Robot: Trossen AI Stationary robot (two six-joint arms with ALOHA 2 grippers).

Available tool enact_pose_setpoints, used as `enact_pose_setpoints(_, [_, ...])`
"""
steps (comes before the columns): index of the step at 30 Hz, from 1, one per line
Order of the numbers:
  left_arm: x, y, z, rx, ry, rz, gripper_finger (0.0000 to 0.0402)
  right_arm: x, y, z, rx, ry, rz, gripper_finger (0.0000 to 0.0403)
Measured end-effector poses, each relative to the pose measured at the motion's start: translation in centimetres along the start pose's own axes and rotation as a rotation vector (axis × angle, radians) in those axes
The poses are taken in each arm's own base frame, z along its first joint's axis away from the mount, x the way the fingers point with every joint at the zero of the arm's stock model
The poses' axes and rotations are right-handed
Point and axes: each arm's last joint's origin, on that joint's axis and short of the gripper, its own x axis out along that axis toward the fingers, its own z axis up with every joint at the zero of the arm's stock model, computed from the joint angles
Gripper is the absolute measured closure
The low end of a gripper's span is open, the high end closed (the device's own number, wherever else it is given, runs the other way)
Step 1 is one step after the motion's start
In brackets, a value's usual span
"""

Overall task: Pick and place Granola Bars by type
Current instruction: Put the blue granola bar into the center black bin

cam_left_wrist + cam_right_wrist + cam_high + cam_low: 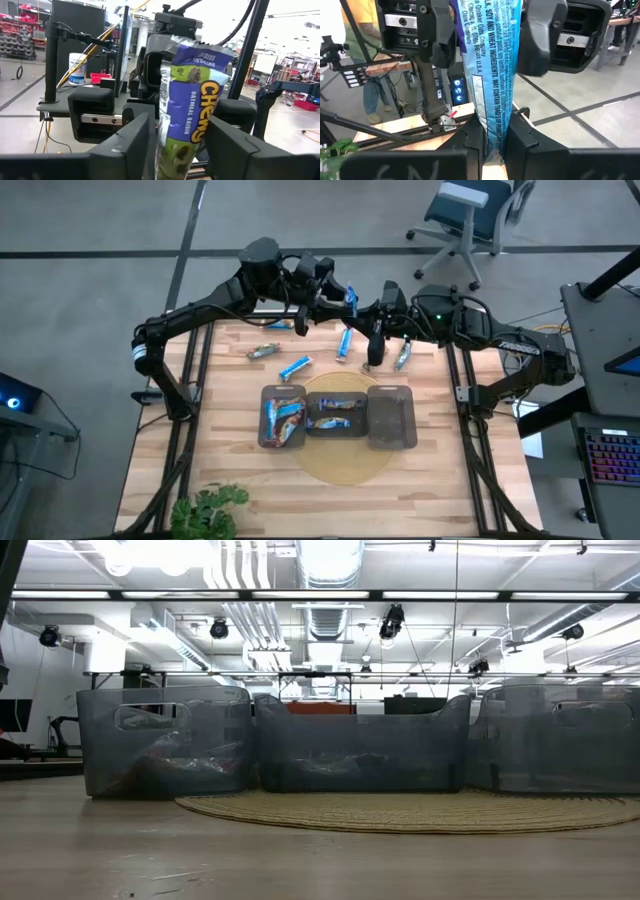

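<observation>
One granola bar (352, 298) in a blue, purple and green wrapper hangs high over the table's far edge, between my two grippers. My right gripper (492, 150) comes from the right and is shut on it. My left gripper (180, 150) comes from the left and is open. Its fingers (442, 40) stand on either side of the bar's other end (192, 100), with narrow gaps. More bars lie flat on the wood (295, 366), (263, 351), (345, 343), (403, 358). My right gripper pinches the bar's near end (492, 132) between its two fingers. The fingers come about level from the table's right and point across the bar. The bar is lifted clear of the table and stands up from the fingertips, toward the left gripper.
Three dark trays stand in a row on a round woven mat (340, 465). The left tray (265, 425) and the middle tray (336, 402) hold bars; the right tray (391, 417) shows none. A plant (210, 510) stands at the near left edge.
</observation>
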Motion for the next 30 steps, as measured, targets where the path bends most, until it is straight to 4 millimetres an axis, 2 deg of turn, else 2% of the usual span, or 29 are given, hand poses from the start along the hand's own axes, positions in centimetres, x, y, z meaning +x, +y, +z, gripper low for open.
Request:
enact_pose_setpoints(6, [0.0, 0.0, -0.1, -0.007, 0.01, 0.002, 0.019, 0.0, 0.0, 0.0, 0.0, 0.0, 0.001, 0.0367])
enact_pose_setpoints(16, [-0.7, -0.3, -0.8, -0.048, 0.113, 0.027, 0.0186, 0.0, 0.0, 0.0, 0.0, 0.0, 0.003, 0.0367])
enact_pose_setpoints(25, [-3.3, -2.7, 1.4, 0.004, 0.113, 0.091, 0.0186, 0.0, 0.0, 0.0, 0.0, 0.0, 0.003, 0.0367])
enact_pose_setpoints(30, [-6.0, -4.7, 2.6, 0.068, 0.157, 0.261, 0.0186, 0.0, 0.0, 0.0, 0.0, 0.001, 0.003, 0.0367])
